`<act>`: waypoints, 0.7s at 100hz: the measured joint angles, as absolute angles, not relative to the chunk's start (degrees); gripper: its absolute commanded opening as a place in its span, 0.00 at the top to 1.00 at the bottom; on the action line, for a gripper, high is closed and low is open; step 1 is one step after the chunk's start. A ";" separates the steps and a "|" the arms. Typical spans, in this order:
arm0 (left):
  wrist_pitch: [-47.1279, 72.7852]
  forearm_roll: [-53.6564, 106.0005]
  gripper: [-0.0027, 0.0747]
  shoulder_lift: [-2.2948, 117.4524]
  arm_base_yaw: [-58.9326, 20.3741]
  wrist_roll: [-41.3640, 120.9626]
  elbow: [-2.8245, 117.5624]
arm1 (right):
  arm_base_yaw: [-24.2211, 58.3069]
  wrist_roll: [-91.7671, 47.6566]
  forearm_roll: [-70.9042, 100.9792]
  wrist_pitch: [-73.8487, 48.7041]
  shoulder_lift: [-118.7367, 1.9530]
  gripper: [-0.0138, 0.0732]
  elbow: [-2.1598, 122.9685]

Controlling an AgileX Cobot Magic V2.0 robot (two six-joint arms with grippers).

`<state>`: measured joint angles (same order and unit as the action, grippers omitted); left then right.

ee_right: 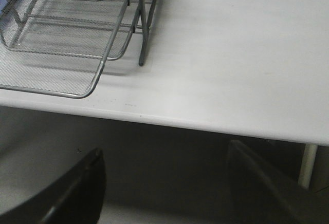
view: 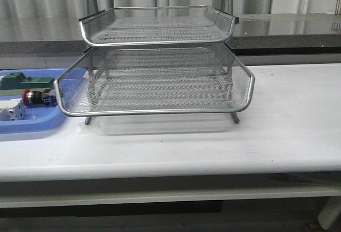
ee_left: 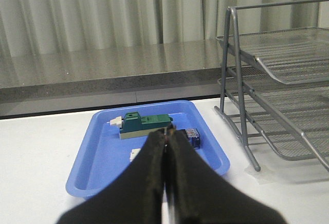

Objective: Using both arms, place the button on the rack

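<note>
Button [view: 33, 97]: lying in the blue tray [view: 32, 125], left of the rack [view: 160, 83].
Left gripper [ee_left: 167, 147]: clenched, empty, short of the button; should open before descending.
Right gripper [ee_right: 164, 183]: spread wide, empty, above table height.

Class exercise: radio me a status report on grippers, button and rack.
Left gripper shut, empty; right gripper open. Button in blue tray. Rack unloaded.

We find no legible text, label, brand, number or sign in any view. The green-topped block [ee_left: 144, 125] and the button [view: 36, 97] in the blue tray [ee_left: 97, 172] may carry markings, but at this resolution none can be read.
</note>
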<state>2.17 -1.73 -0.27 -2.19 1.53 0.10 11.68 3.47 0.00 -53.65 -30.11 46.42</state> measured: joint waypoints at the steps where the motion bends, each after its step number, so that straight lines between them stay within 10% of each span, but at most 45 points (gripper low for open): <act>1: 2.17 -1.73 0.99 -0.27 -2.19 1.53 0.10 | 11.68 3.47 0.00 -53.76 -30.00 0.26 46.42; 44: 2.17 -1.73 0.99 -0.27 -2.19 1.53 0.10 | 11.68 3.98 -0.78 -56.73 -28.21 0.93 46.42; 70: 2.17 -1.73 0.99 -0.27 -2.19 1.53 0.10 | 11.68 3.98 -0.78 -56.91 -28.21 0.92 46.42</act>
<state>2.17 -1.73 -0.27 -2.19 1.53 0.10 11.68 3.98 -0.78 -56.91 -28.21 46.42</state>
